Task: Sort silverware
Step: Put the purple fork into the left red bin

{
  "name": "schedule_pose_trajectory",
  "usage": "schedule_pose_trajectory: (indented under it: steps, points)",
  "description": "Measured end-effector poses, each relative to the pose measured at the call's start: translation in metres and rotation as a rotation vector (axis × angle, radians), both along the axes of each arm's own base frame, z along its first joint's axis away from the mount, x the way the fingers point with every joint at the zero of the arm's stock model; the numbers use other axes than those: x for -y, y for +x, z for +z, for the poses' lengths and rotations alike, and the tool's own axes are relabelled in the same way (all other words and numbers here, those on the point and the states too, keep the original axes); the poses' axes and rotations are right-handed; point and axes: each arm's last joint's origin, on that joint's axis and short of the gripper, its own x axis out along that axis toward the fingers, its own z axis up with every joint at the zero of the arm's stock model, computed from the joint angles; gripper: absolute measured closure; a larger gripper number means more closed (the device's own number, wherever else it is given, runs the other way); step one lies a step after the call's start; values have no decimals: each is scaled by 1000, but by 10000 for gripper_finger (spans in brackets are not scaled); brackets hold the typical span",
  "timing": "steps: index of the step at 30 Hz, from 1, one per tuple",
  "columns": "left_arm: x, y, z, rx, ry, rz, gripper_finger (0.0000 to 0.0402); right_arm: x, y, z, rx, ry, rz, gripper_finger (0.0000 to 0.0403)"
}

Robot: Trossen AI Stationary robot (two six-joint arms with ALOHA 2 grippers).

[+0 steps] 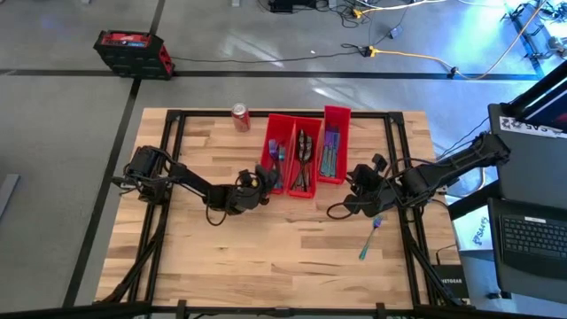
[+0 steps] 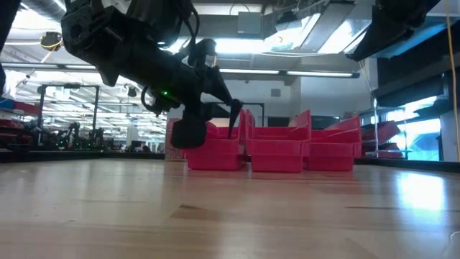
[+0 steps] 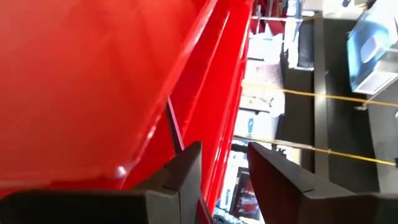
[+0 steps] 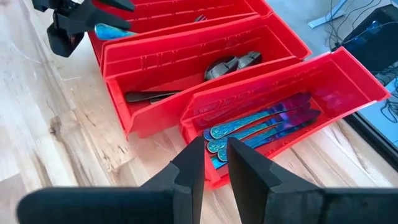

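Hovering over the left red bin (image 1: 275, 164), left gripper (image 1: 257, 180) w/ fingers parted around a teal utensil (image 4: 112, 30), right gripper (image 4: 214, 163) empty, fingers nearly together, by right bin (image 4: 348, 81), one fork (image 1: 370, 239) loose on counter (image 1: 266, 257).

Two dark, jointed arms are seen — black housings looped with black cables; a small green light is lit on the left arm (image 2: 164, 93).

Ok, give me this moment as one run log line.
left pincer: open at left bin | right pincer: empty, beside right bin | one fork on table
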Motion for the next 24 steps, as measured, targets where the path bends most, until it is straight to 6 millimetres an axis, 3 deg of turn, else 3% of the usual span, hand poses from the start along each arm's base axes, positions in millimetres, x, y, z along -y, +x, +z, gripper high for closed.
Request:
schedule_pose_trajectory:
  steps: [19, 24]
  points:
    - [15, -4, -11, -203, 74, -152, 284, -1, 2, 1, 13, 24, 8, 349]
    - [17, -10, -19, -262, 65, -277, 284, -2, 1, 0, 5, 34, 18, 349]
